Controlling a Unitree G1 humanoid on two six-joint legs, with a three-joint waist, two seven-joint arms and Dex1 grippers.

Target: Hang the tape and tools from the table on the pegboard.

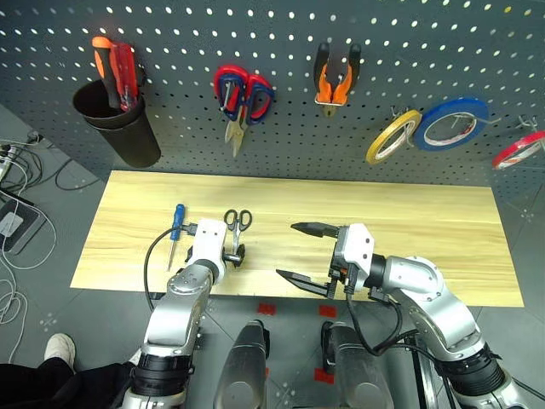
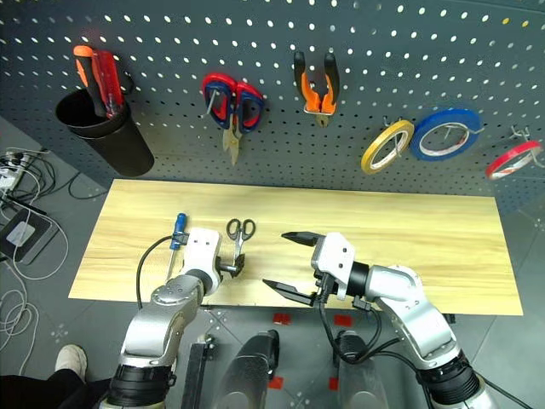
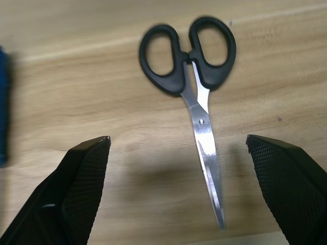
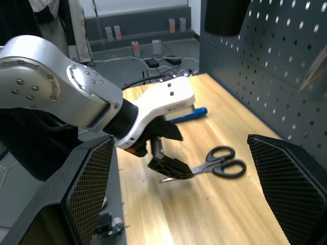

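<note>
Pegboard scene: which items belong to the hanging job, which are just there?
Job:
- black scissors, on table
- blue screwdriver, on table
- pliers, hung
- blue tape, hung
- pegboard

Just there:
- red scissors
- yellow tape
- red tape
- black cup with red screwdrivers

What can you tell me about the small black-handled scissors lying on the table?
The black-handled scissors are small, with two oval black loops that look like plastic and slim, shiny metal blades joined by a rivet. The blades are closed. They lie flat on the pale wooden table, handles toward the pegboard, tips toward the near edge, right of the blue-handled screwdriver. The open left gripper straddles the blades without touching them.
</note>
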